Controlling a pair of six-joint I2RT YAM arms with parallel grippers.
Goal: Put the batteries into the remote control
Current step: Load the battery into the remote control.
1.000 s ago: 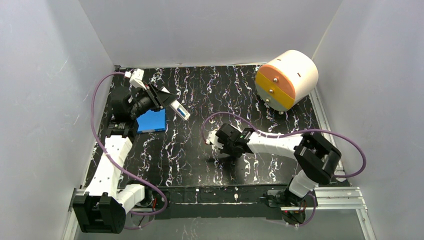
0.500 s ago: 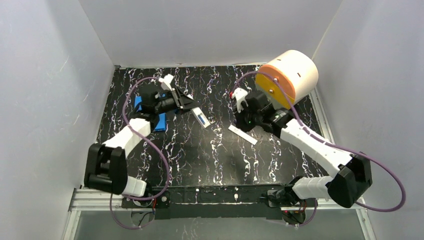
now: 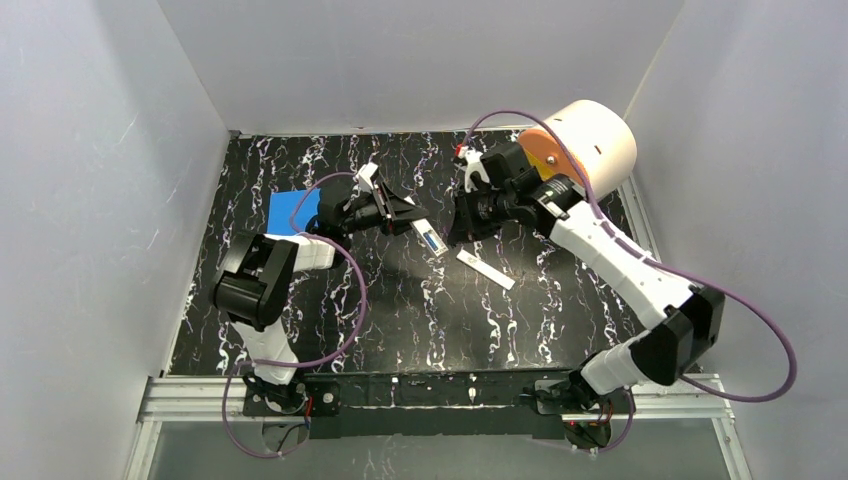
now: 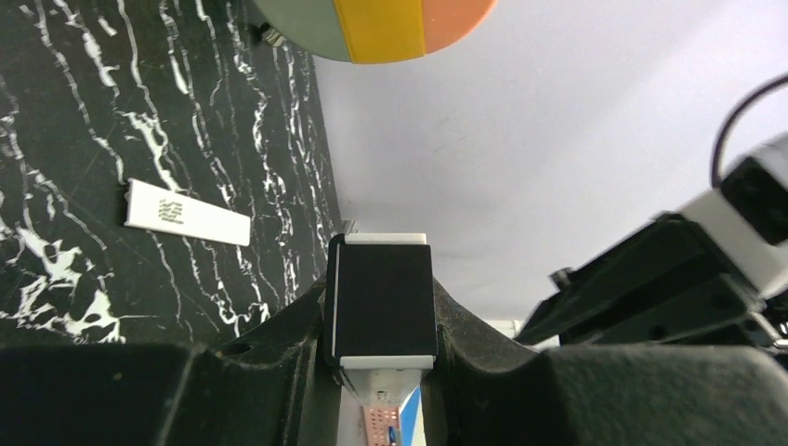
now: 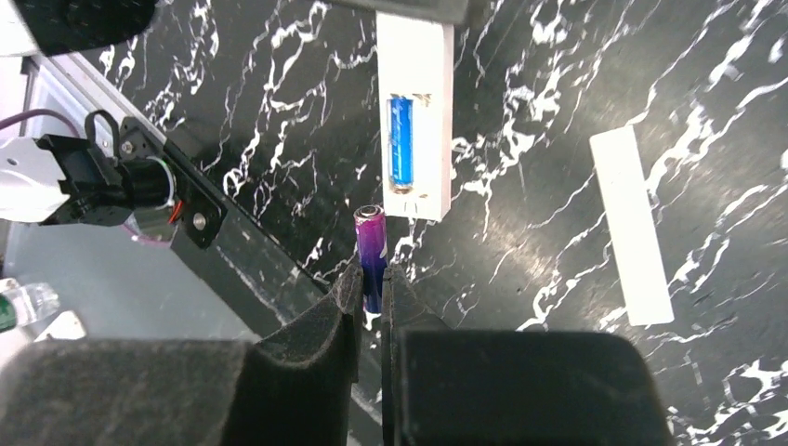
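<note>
My left gripper point(image 3: 408, 216) is shut on the remote control point(image 3: 432, 240), a slim white bar held above the table's middle. In the left wrist view the remote point(image 4: 383, 302) shows end-on between the fingers. In the right wrist view its recess faces the camera, with one blue battery point(image 5: 400, 144) lying in it. My right gripper point(image 5: 372, 279) is shut on the second battery point(image 5: 370, 246), which stands just below and left of the remote's near end point(image 5: 414, 200). My right gripper point(image 3: 458, 228) sits close to the remote's right.
A flat white cover strip point(image 3: 485, 269) lies on the black marbled table right of the remote; it also shows in the right wrist view point(image 5: 632, 228) and left wrist view point(image 4: 186, 212). A blue pad point(image 3: 293, 210) lies back left. A cream-and-orange drum point(image 3: 575, 155) stands back right.
My left gripper has carried the remote rightward to the middle. My right gripper has swung from the near centre up and back and then left to beside the remote. The white strip now lies uncovered.
</note>
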